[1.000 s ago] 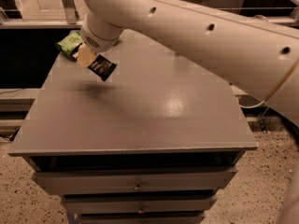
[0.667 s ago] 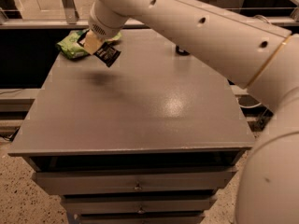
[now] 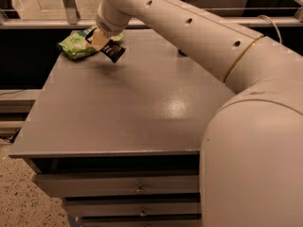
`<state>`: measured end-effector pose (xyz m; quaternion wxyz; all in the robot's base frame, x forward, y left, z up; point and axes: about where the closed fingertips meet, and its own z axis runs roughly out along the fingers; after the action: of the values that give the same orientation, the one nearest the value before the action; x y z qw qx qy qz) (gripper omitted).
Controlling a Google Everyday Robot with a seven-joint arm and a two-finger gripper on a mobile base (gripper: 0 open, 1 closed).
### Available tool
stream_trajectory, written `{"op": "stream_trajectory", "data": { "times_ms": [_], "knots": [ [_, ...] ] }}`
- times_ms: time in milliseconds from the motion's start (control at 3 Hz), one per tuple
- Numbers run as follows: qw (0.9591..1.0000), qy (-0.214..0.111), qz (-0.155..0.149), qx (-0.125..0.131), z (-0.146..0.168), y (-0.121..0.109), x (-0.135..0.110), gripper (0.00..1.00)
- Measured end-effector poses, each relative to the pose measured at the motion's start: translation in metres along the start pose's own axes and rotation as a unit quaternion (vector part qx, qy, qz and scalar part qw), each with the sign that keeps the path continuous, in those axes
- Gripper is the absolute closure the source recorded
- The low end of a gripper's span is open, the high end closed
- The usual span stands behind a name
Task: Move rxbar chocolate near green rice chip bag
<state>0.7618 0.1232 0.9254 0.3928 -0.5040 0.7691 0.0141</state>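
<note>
Since the rxbar chocolate (image 3: 114,51) hangs clear of the bench (image 3: 142,108) with its shadow on the top below it, read it as carried: claw (image 3: 105,45) clamped on the bar's upper-left end.

Camera view, the only one:
- Claw sits over the far-left part of the bench, arm (image 3: 199,30) reaching in from the right.
- Green rice chip bag (image 3: 75,45) lies flat at the far-left corner, just beside the claw, partly behind it.
- Bar is off the surface, just right of the bag. Touching it or not: can't tell.
- Bar is tilted, long axis diagonal, free end pointing down-right, away from the bag.

Judgement: held high to clear the bag; placement step, nearly done. Drawers (image 3: 137,189) under the top are closed.
</note>
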Motion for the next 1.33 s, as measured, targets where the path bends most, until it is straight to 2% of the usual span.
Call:
{"op": "stream_trajectory", "data": {
  "times_ms": [333, 1333],
  "knots": [
    [0.9999, 0.016, 0.004, -0.006, 0.020, -0.006, 0.005, 0.85],
    [0.9989, 0.035, 0.010, -0.029, 0.062, 0.002, 0.013, 0.15]
  ]
}}
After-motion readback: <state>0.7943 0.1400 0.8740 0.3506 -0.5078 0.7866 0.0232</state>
